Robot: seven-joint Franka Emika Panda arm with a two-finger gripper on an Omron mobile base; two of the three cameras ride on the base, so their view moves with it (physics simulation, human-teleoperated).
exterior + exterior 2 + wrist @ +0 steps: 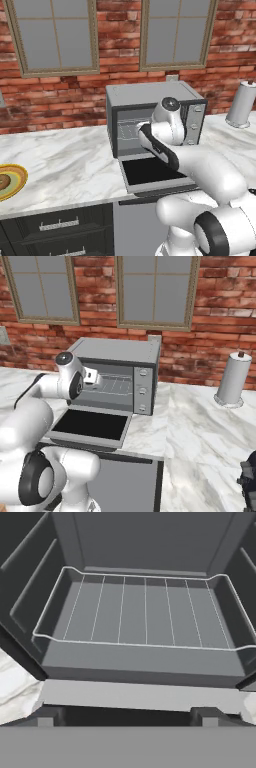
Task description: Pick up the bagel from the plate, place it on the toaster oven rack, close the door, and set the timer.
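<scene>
While your arm reaches toward the toaster oven [150, 107] at centre frame in both base views, the gripper [92, 376] sits at the oven mouth, above the door [90, 425], which lies dropped open and flat, dark glass up. In the hand view, two dark fingers [45, 716] show at the bottom edge, well apart and holding nothing; you look straight into the cavity.

The toaster oven rack [145, 612] spans the inner width, mid frame in the hand view, a bare silver wire grid. In the right base view it shows pale behind the gripper.

The bagel [3, 182] lies on the plate [19, 176] at the far left edge of the left base view, on the marble counter [65, 165], well apart from the oven. Both are cut by the frame edge.

Three knobs [143, 390] run down the oven's right panel. A paper towel roll on a holder stands on the counter at the right of the right base view. Brick wall and two windows fill the upper frame.
</scene>
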